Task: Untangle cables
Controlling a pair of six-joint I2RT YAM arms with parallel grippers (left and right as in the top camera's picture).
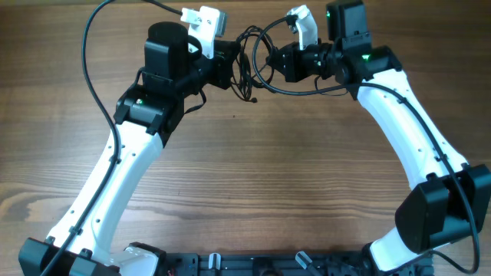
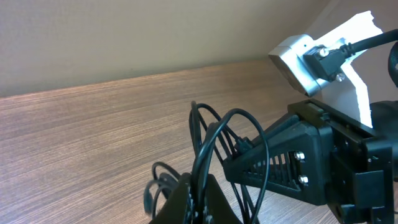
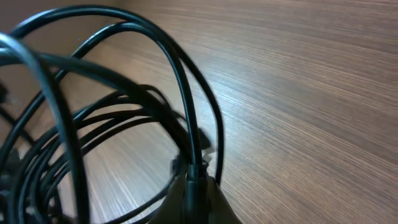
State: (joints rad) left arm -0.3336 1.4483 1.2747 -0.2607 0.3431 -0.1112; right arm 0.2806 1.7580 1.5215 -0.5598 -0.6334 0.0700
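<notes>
The cables (image 1: 253,57) are thin black cords tangled in loops, held in the air between both grippers at the far middle of the table. My left gripper (image 1: 230,65) is shut on a bundle of cable strands (image 2: 202,158), which rise in loops from its jaws (image 2: 202,199). My right gripper (image 1: 278,63) is shut on the cables too; in the right wrist view strands (image 3: 186,112) run into its closed jaws (image 3: 196,186) and arch in large loops to the left. A loose end with a small plug (image 1: 254,98) hangs just above the wood.
The wooden table (image 1: 253,176) spreads in front of both arms. Thicker black arm wires (image 1: 88,61) loop at the far left. My right gripper's body and white camera mount (image 2: 323,56) fill the right of the left wrist view, close to the cables.
</notes>
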